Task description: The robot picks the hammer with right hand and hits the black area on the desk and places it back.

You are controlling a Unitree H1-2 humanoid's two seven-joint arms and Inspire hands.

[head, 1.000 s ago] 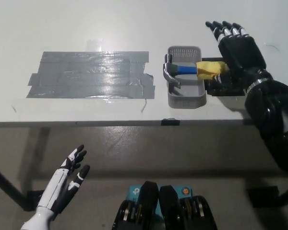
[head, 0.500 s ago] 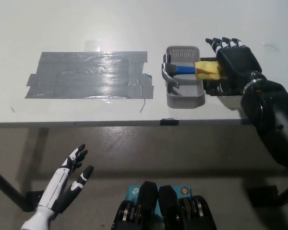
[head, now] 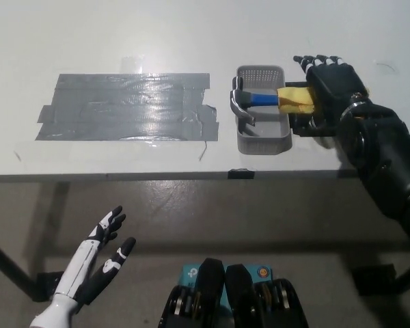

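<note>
Right hand, fingers spread and empty, sits over the yellow handle end of the hammer, positioned for pickup. Hammer lies across the grey tray near the desk front edge, right of the black area. Left hand rests open below that edge.

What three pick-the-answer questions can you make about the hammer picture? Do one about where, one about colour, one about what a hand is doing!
1. Where is the hammer?
A. on the tape patch
B. across the grey basket
C. on the floor

2. What colour is the hammer's handle end?
A. yellow
B. red
C. green

3. What is the white left hand doing?
A. gripping the hammer
B. pressing on the desk
C. open, holding nothing

Answers: 1 B, its metal head lies over the basket's left rim and the handle sticks out toward the black right hand. 2 A, the grip past the blue part is yellow. 3 C, it hangs below the desk edge with fingers spread.
</note>
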